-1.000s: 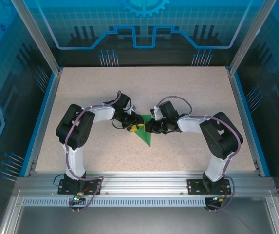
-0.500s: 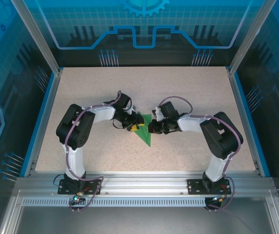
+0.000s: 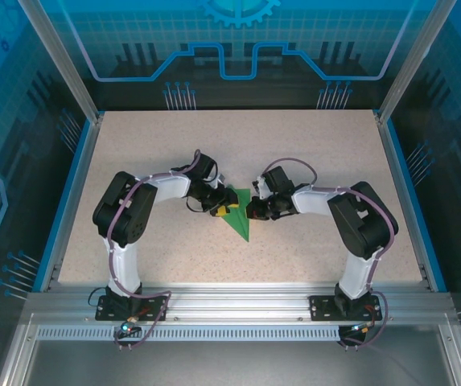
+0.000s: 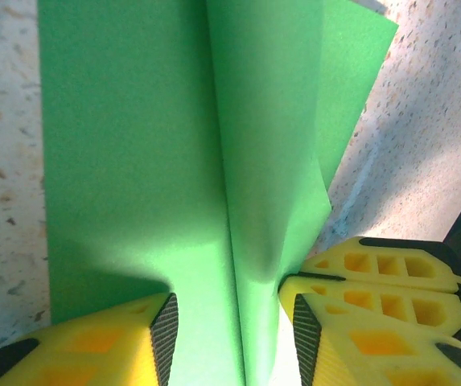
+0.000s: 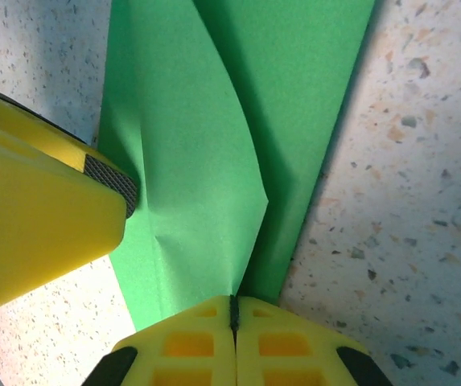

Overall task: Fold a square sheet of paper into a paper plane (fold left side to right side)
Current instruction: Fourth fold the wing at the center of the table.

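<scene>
Wide look from above: a speckled beige stone-pattern tabletop (image 3: pixel 294 153) lies evenly lit, with only soft shadows on it. Bright blue strips (image 3: pixel 74 193) edge it on the left and right. Silver aluminium posts (image 3: pixel 59 60) slant up from the far corners, framing a translucent blue back panel (image 3: pixel 310 40) printed with a fine grid, circuit-like lines and a gear shape at the top. Dark blue side panels (image 3: pixel 5 161) carry similar line art. Along the near edge runs a silver aluminium rail (image 3: pixel 238 304), and just below it a slotted white strip (image 3: pixel 238 331).

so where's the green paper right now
Top view: the green paper lies centred on the table, between the left jaws astride its crease and the right jaws pinching a flap.
</scene>
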Tool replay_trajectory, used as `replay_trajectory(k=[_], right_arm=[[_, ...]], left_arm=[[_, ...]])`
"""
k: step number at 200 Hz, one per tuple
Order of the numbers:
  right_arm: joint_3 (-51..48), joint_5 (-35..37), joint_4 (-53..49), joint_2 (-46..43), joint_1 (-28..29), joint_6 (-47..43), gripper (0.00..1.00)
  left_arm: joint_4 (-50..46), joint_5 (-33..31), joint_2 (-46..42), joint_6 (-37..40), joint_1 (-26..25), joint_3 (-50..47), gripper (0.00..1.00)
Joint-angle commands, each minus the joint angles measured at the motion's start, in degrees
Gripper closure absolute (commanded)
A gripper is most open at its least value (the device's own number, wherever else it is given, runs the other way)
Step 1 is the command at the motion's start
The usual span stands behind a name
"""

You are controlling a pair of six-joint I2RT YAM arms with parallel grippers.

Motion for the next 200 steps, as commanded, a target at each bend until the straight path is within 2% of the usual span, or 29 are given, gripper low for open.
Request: replay_trajectory(k=[1, 99, 143, 160, 200], right_arm=[[1.3, 1.0, -2.6, 1.0, -0.8, -1.0, 0.94], [1.4, 2.5, -4.7, 1.5, -0.7, -1.6, 0.95], [2.4, 4.4, -8.3, 2.9, -0.4, -2.3, 0.95], [2.7, 4.8, -9.1, 3.5, -0.3, -2.5, 0.96], [3.1, 5.7, -10.2, 3.9, 0.2, -3.0, 0.97]], left_arm=[[-3.2, -2.0, 2.1, 0.5, -0.5, 0.4, 0.54], [-3.0, -1.8, 1.8, 0.6, -0.5, 0.5, 0.54], [-2.7, -2.3, -2.3, 1.6, -0.5, 0.6, 0.55], [-2.7, -2.0, -3.7, 2.0, -0.5, 0.9, 0.6], [-3.1, -0.3, -2.9, 2.8, -1.4, 3.2, 0.82]])
